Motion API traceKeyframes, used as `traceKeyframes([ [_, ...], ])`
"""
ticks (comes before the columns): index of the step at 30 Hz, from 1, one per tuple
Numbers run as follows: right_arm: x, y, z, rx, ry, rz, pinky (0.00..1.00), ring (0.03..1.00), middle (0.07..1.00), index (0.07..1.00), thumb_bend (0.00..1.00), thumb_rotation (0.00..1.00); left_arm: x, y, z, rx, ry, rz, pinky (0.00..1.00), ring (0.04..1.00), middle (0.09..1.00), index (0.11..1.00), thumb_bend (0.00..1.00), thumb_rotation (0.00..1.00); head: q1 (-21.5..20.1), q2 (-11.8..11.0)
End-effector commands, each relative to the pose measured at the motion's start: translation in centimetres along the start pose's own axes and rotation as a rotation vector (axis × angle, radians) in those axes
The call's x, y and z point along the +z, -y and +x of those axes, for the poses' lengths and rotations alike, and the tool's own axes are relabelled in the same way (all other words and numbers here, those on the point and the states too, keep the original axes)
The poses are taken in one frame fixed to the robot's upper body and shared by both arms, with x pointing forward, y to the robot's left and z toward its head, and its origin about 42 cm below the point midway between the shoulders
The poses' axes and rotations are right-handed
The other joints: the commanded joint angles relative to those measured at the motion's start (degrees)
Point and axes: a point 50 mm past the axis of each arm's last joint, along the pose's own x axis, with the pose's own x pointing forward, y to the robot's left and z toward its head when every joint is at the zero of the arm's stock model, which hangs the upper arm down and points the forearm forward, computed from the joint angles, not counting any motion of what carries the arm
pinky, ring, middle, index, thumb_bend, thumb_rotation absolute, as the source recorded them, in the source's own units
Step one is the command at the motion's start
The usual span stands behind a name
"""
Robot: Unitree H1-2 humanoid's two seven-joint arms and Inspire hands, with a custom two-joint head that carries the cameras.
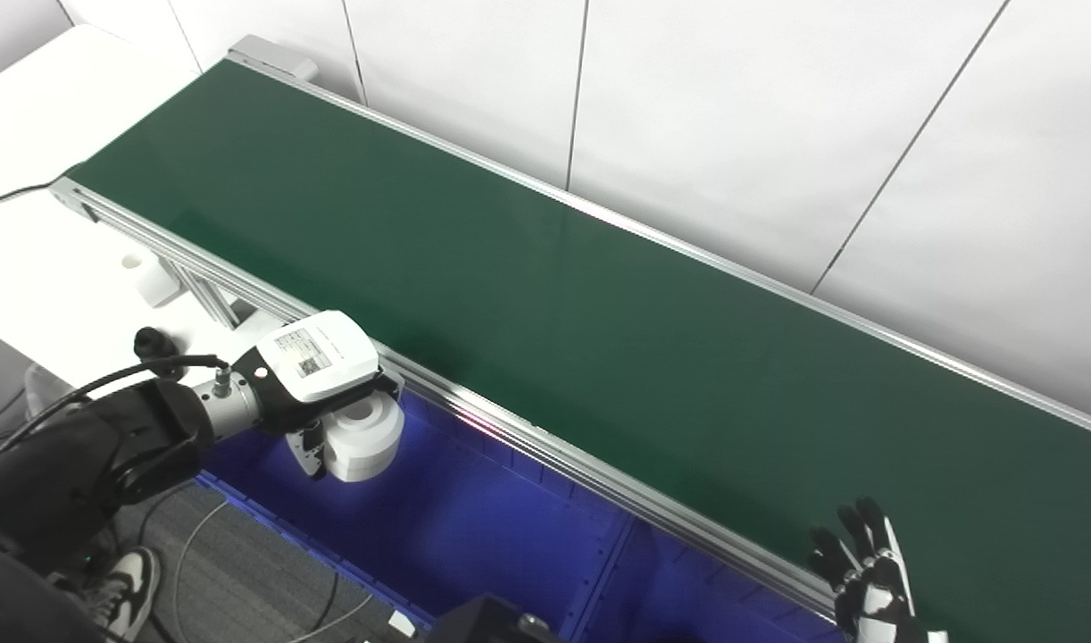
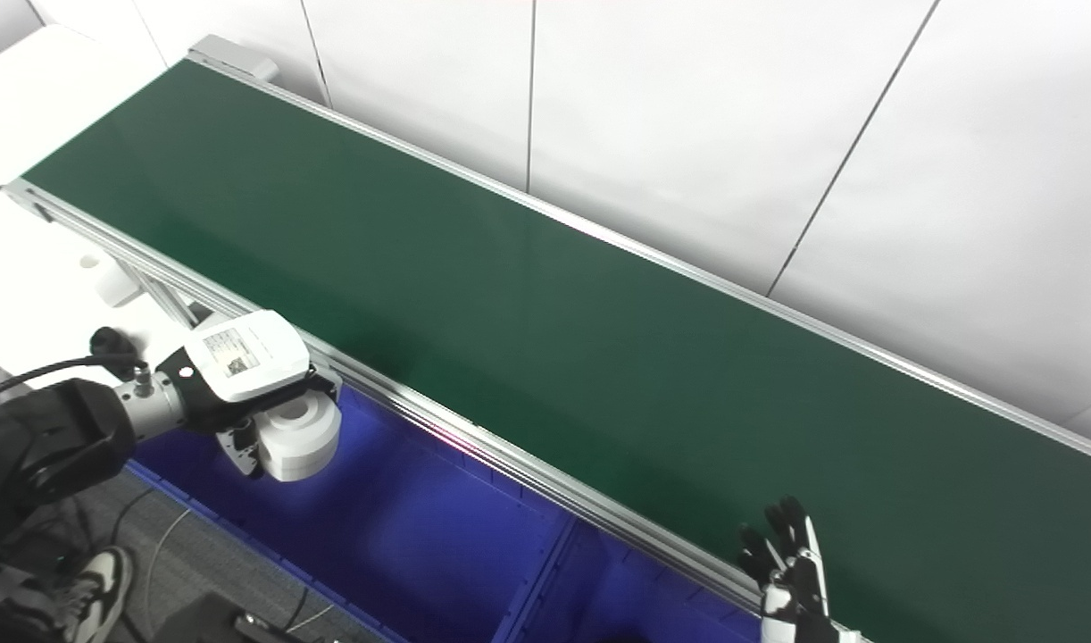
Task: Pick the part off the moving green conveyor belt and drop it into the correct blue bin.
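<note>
Left eye view, looking down from the robot's head: a long green conveyor belt [image 1: 545,295] runs diagonally from the upper left to the lower right, framed by silver metal rails, with white wall panels behind it. The belt's surface is bare.

Just below the belt's near rail sit the blue bins [image 1: 456,527], an open tray split by a divider into compartments side by side.

The left hand [image 1: 327,379] reaches in from the lower left on a black arm. Its white back faces the camera and carries a small label. Its fingers are closed around the part [image 1: 364,438], a white round piece with stepped rings and a hole in its top. The part hangs in the air over the left end of the left compartment, just beside the belt's near rail and not resting on anything.

The right hand [image 2: 791,572] rises at the bottom right edge, beside the near rail. Its black fingers are spread and point upward, holding nothing.

To the far left stands a white table [image 1: 37,268], with a black cable lying across it.
</note>
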Motion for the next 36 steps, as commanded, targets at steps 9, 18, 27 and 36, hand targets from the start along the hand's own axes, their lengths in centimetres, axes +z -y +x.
traceKeyframes([
  [9, 0.8, -0.6, 0.3, 0.007, 0.035, 0.017, 0.83, 0.845, 0.915, 0.943, 0.74, 1.0, -1.1, -2.0, -1.0, 0.004, 0.071, 0.002, 0.82, 0.842, 0.884, 0.868, 1.0, 0.85, -0.49, -0.05],
  [18, 0.8, -0.7, 0.1, 0.005, 0.03, 0.019, 0.82, 0.84, 0.911, 0.939, 0.76, 1.0, 0.1, -2.2, -0.7, 0.065, 0.139, -0.086, 0.82, 0.843, 0.894, 0.867, 1.0, 0.82, -1.08, 0.17],
  [27, 1.0, -1.4, 0.2, 0.005, 0.014, 0.02, 0.82, 0.839, 0.908, 0.937, 0.75, 1.0, 4.0, -3.9, 1.9, 0.289, 0.248, -0.479, 0.83, 0.882, 0.927, 0.896, 1.0, 0.76, -4.64, 0.83],
  [36, 1.3, -2.7, 0.2, 0.002, 0.016, 0.031, 0.84, 0.841, 0.911, 0.941, 0.74, 1.0, 12.0, -2.3, 8.3, 0.527, 0.239, -1.155, 0.9, 0.983, 0.999, 0.998, 0.95, 0.87, -8.48, 1.32],
])
